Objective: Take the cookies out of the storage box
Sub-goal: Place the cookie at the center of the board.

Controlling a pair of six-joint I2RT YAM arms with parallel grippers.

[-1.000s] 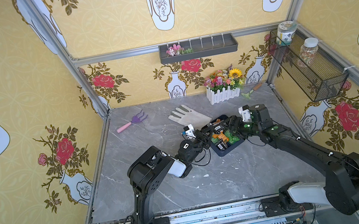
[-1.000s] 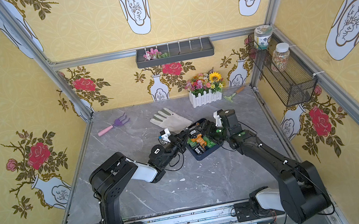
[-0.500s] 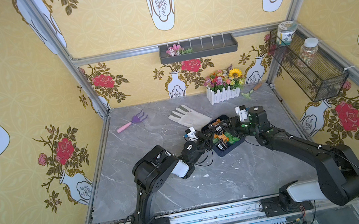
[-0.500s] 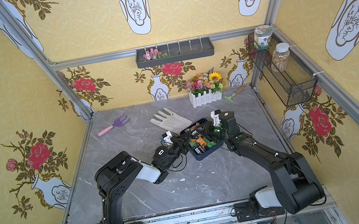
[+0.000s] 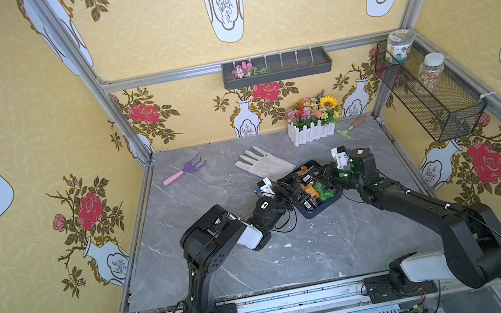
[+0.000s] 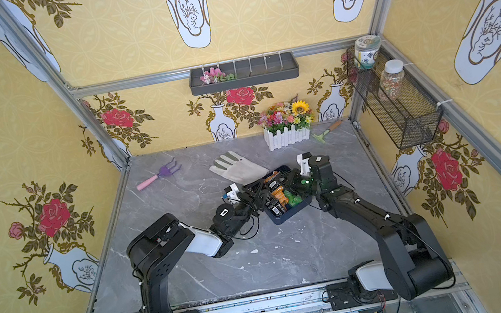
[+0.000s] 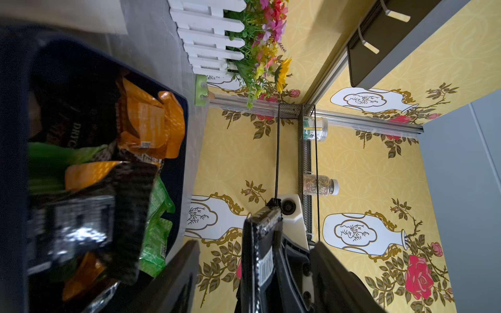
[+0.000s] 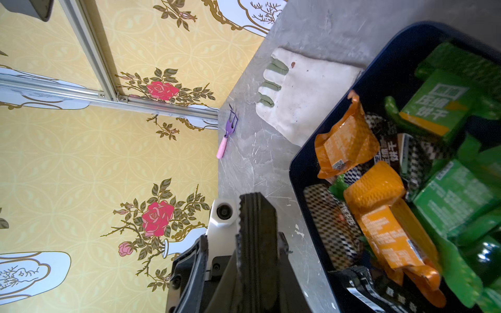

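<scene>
The storage box [image 5: 313, 214] is a navy tray at mid-table, also in the other top view [image 6: 288, 218]. It holds several cookies: orange [image 5: 309, 190], green [image 5: 325, 193] and black foil packets. Both arms meet over it. In the left wrist view my left gripper [image 7: 254, 244] stands open around an upright black packet [image 7: 260, 238] without touching it. In the right wrist view my right gripper [image 8: 257, 238] is shut on that black packet [image 8: 254, 216], clear of the box rim [image 8: 298, 168]. Orange cookies [image 8: 344, 143] and green ones [image 8: 455, 195] lie in the box.
A white glove [image 5: 264, 162] lies against the box's far corner. A purple hand rake [image 5: 185, 170] is at the back left. A white picket planter [image 5: 312, 130] and a green trowel [image 5: 350, 127] stand at the back right. A wire basket [image 5: 433, 97] hangs on the right wall.
My right gripper has closed on the black packet that the left gripper held. The left gripper has opened and let it go. Both arms have barely shifted.
</scene>
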